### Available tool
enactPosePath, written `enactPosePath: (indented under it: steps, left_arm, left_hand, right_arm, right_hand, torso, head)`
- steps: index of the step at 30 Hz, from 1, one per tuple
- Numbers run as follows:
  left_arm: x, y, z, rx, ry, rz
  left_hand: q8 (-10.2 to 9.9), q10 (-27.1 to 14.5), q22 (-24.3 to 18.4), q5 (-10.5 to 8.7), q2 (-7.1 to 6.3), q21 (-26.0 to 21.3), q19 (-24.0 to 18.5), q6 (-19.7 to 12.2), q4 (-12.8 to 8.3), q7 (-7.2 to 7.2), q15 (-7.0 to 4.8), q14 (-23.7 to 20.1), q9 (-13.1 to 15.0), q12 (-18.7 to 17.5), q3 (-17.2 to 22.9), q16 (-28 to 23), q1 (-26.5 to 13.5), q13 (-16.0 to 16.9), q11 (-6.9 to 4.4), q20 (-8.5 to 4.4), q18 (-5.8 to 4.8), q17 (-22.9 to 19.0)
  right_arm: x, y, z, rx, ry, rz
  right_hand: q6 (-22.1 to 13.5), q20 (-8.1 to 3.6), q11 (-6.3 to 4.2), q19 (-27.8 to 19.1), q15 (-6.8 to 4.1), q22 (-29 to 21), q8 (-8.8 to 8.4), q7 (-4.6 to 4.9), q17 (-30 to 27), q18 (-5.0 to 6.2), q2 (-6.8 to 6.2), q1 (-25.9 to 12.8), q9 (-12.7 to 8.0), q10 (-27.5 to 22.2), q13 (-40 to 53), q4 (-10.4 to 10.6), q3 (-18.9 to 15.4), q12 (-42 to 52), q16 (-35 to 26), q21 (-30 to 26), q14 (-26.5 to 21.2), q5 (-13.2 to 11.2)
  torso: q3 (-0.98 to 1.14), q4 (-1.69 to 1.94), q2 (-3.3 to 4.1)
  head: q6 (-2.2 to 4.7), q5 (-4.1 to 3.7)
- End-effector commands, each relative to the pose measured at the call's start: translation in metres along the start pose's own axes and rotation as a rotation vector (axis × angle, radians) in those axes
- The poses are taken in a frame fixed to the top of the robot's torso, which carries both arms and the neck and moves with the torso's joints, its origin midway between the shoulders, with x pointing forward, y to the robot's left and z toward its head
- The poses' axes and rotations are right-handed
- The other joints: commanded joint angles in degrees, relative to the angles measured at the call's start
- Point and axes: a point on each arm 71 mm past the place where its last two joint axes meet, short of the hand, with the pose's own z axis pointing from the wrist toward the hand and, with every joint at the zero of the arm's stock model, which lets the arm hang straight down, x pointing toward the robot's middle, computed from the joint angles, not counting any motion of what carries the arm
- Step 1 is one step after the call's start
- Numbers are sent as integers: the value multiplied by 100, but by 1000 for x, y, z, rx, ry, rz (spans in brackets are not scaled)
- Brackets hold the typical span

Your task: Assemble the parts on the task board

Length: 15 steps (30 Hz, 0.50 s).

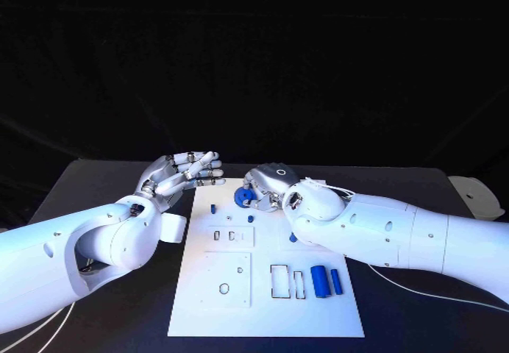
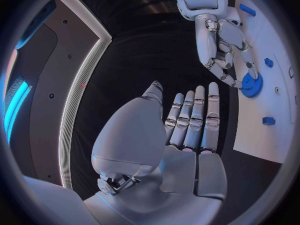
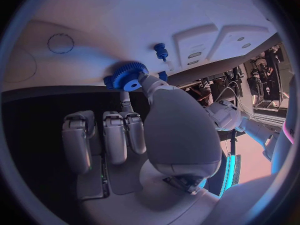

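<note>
The white task board (image 1: pixel 265 309) lies in the middle of the black table. At its far end my right hand (image 1: pixel 271 182) pinches a blue gear (image 1: pixel 245 196) between thumb and a finger, low over the board; the same gear (image 3: pixel 127 76) sits at the thumb tip, near a small blue peg (image 3: pixel 161 50). My left hand (image 1: pixel 189 173) hovers by the board's far left corner, fingers slightly curled and side by side, holding nothing; the left hand (image 2: pixel 184 130) faces the gear (image 2: pixel 252 83). Two blue cylinders (image 1: pixel 326 282) lie on the board's near right.
Small blue pieces (image 1: pixel 213 209) (image 1: pixel 250 218) (image 1: pixel 294 237) stand on the board behind several rectangular slots (image 1: pixel 279 281) and a raised white plate (image 1: pixel 228 278). A white object (image 1: pixel 473 195) sits at the table's right edge. A thin cable (image 1: pixel 424 290) runs under the right arm.
</note>
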Motion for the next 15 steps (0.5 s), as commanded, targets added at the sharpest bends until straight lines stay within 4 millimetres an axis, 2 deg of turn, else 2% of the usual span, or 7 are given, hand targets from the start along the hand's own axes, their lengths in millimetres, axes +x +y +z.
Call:
enactPosePath:
  steps: [1, 3, 10, 13, 15]
  left_arm:
    - [2, -1, 0, 5, 19, -11]
    - [2, -1, 0, 5, 19, -11]
    - [2, -1, 0, 3, 18, -11]
    - [2, -1, 0, 1, 19, -11]
    - [2, -1, 0, 0, 19, -11]
  left_hand:
    - [-26, 6, -8, -4, 22, -29, 38, -16, -29, 224, -3, 2, -6, -35, -4, -20, 43, -4, 47, -6, 83, 7]
    - [-26, 6, -8, -4, 22, -29, 38, -16, -29, 224, -3, 2, -6, -35, -4, -20, 43, -4, 47, -6, 83, 7]
    - [-26, 6, -8, -4, 22, -29, 38, -16, -29, 224, -3, 2, -6, -35, -4, -20, 43, -4, 47, -6, 83, 7]
    - [-37, -2, -15, -7, 23, -33, 45, -24, -23, 229, 1, 1, -10, -46, -13, -40, 49, -4, 51, -5, 82, 14]
    - [-37, -2, -15, -7, 23, -33, 45, -24, -23, 229, 1, 1, -10, -46, -13, -40, 49, -4, 51, -5, 82, 14]
  right_arm:
    - [2, -1, 1, 16, 16, -16]
    - [3, -2, 2, 22, 17, -17]
    - [5, -4, 2, 32, 41, -11]
    - [7, -4, 2, 32, 64, -6]
    - [8, -4, 2, 31, 78, -6]
  right_hand:
    - [-23, 9, 72, 600, 44, 1509, -115, -82, 1331, -40, -27, -98, 32, 419, 1303, 26, 32, -56, 10, 26, 559, -45]
    - [-152, 52, 131, 600, 95, 1509, -213, -17, 1331, -40, -70, -186, -4, 385, 1268, 65, 17, -98, 10, 26, 559, -112]
    - [-361, 152, 221, 600, 184, 1509, -412, 69, 1365, -40, -140, -593, -57, 331, 1221, 240, -208, -160, 21, 26, 566, -267]
    - [-362, 178, 237, 600, 203, 1509, -475, 83, 1382, -40, -2, -1091, -59, 328, 1221, 259, -416, -162, 27, 26, 569, -26]
    - [-359, 182, 240, 600, 206, 1509, -497, 85, 1382, -40, 16, -1222, -59, 321, 1215, 263, -478, -171, 27, 26, 569, 39]
  torso:
    - [3, 4, -1]
    - [1, 5, 0]
    - [-3, 3, -4]
    - [-1, 2, -3]
    - [0, 1, -5]
  head:
    - [2, -7]
    - [4, -14]
    - [5, -11]
    - [7, -10]
    - [6, -9]
